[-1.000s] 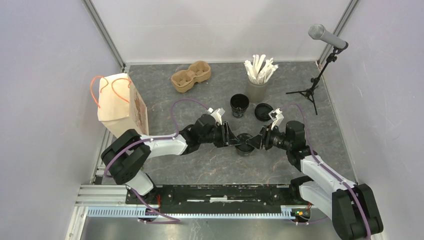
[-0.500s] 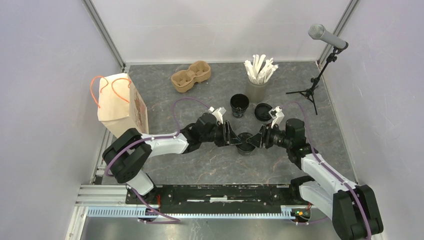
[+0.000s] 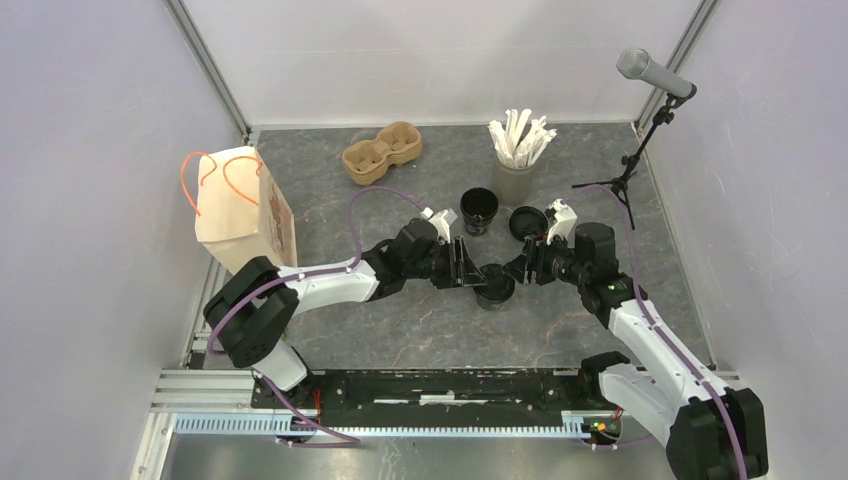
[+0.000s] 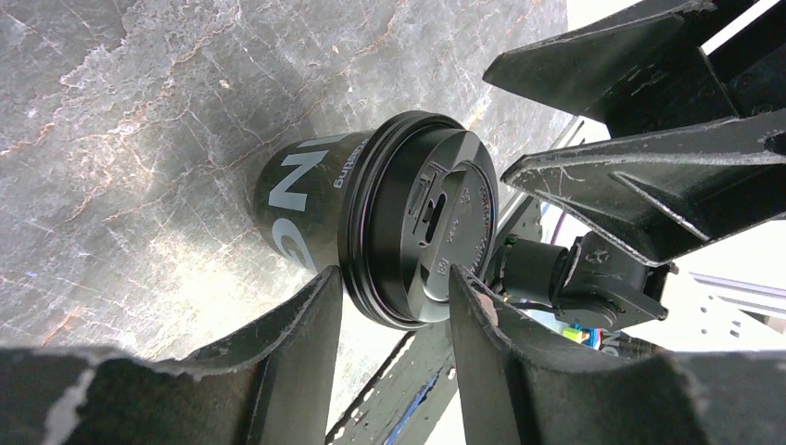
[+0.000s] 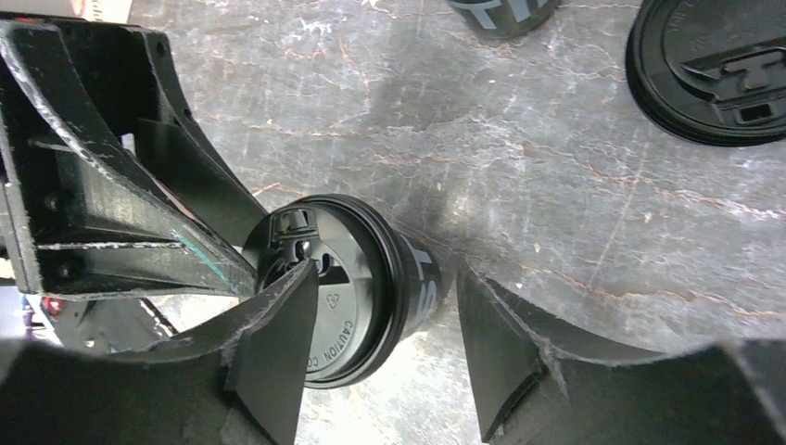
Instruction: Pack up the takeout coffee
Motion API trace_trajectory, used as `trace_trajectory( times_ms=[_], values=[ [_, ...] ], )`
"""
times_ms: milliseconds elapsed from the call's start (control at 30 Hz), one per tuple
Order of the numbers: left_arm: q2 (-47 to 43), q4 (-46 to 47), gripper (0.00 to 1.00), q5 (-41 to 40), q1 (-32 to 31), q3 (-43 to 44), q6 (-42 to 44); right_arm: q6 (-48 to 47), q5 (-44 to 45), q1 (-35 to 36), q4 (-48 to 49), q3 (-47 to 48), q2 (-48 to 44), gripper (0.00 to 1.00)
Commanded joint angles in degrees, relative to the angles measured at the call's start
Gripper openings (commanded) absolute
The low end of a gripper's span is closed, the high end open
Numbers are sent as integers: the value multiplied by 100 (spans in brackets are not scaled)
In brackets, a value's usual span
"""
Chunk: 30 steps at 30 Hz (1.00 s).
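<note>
Status | left tool (image 4: 394, 289) astride takeout coffee (image 4: 412, 227), grip unclear | right tool (image 5: 387, 274) parted, not clamping

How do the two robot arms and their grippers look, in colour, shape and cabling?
Both the left arm and the right arm have white links between bulky black joints. A thin purple cable loops along each. The left gripper and right gripper are black, each with a small white part on top. Their fingers are flat black wedges with triangular cut-outs and scuffed edges.
</note>
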Motion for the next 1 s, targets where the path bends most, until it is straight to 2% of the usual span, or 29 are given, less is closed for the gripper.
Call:
trace_trajectory(
  times_ms=[0, 267, 400, 633, 967],
  values=[
    [-116, 43, 52, -98, -33, 35, 270, -419, 339, 15, -470, 372, -96, 60],
    [81, 165, 47, -104, -36, 11, 187, -526, 467, 292, -704, 615, -396, 46],
    [154, 487, 43, -89, -89, -186, -96, -389, 520, 709, -581, 557, -392, 40],
    [223, 693, 40, -251, -267, -384, -440, -373, 1109, 1168, -484, 181, -238, 39],
    [158, 684, 40, -371, -318, -388, -420, -505, 1767, 1193, -422, -438, -302, 38]
  ],
)
